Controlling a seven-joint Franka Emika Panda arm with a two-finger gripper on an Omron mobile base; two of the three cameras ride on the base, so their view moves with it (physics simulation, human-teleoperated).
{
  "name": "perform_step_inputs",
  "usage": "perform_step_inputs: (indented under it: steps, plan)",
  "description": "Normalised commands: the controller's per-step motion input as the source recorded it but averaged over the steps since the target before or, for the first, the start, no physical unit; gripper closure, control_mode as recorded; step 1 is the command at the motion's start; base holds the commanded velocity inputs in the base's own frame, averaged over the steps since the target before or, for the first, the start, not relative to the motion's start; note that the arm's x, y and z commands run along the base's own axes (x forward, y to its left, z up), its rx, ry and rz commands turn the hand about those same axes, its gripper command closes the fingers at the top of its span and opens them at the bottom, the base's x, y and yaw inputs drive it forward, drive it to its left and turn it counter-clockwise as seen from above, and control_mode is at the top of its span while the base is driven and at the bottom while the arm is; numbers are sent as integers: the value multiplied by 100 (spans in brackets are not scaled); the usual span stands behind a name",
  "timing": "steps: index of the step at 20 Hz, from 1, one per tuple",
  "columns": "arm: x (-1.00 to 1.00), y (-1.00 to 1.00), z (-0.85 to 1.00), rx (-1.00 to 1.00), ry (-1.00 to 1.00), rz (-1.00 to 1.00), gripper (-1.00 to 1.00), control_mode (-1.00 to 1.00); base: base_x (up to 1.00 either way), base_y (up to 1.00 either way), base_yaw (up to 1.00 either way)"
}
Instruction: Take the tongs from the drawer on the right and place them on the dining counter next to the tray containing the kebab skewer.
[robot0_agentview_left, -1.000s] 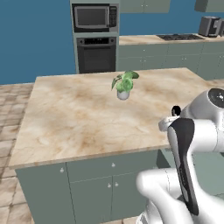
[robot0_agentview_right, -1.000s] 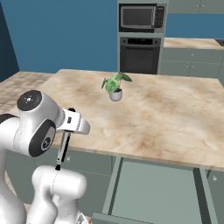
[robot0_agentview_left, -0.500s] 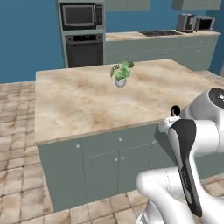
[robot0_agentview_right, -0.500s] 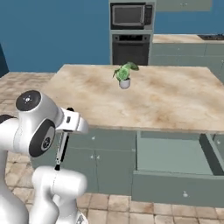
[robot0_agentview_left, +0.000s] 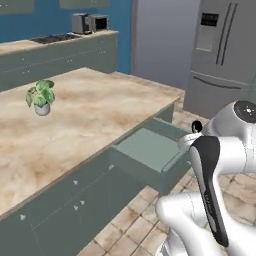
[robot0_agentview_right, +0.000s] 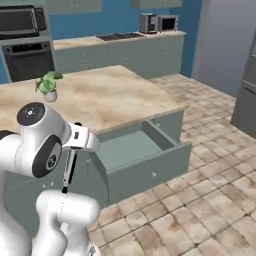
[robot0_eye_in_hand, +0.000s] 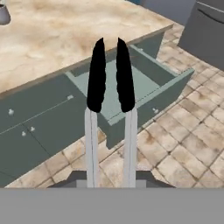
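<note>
My gripper (robot0_eye_in_hand: 110, 178) is shut on the tongs (robot0_eye_in_hand: 110, 76): two black blades on pale silvery arms that point away from the hand. In the right base view the tongs (robot0_agentview_right: 68, 172) hang as a thin dark line under the hand. Beyond their tips the drawer (robot0_eye_in_hand: 168, 85) stands pulled out of the marbled island, with nothing showing inside. The same open drawer (robot0_agentview_left: 145, 149) (robot0_agentview_right: 142, 152) sits just ahead of the arm. The dining counter, the tray and the kebab skewer are out of view.
A potted plant (robot0_agentview_left: 41, 97) (robot0_agentview_right: 48, 84) stands on the marbled island (robot0_agentview_left: 95, 120). A grey fridge (robot0_agentview_left: 225, 55) rises at the right. A back counter with small appliances (robot0_agentview_right: 159, 22) and a wall oven (robot0_agentview_right: 25, 50) lies far off. Tiled floor (robot0_agentview_right: 200, 200) opens to the right.
The whole picture has swung: the base has moved, so the island now lies to the left and the open drawer and fridge have come in. The arm keeps its pose, grip unchanged.
</note>
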Motion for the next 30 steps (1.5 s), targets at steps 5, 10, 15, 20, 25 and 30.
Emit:
perform_step_inputs:
  steps: [5, 10, 15, 20, 25, 30]
  plan:
    - [0, 0, 0, 0, 0, 0, 100, 100, 0, 21, -85]
    - [0, 0, 0, 0, 0, 0, 100, 100, 0, 16, -81]
    - [0, 0, 0, 0, 0, 0, 100, 100, 0, 17, -78]
    - [0, 0, 0, 0, 0, 0, 100, 100, 0, 28, -76]
    - [0, 0, 0, 0, 0, 0, 100, 100, -1, 24, -76]
    - [0, 0, 0, 0, 0, 0, 100, 100, -5, 12, -72]
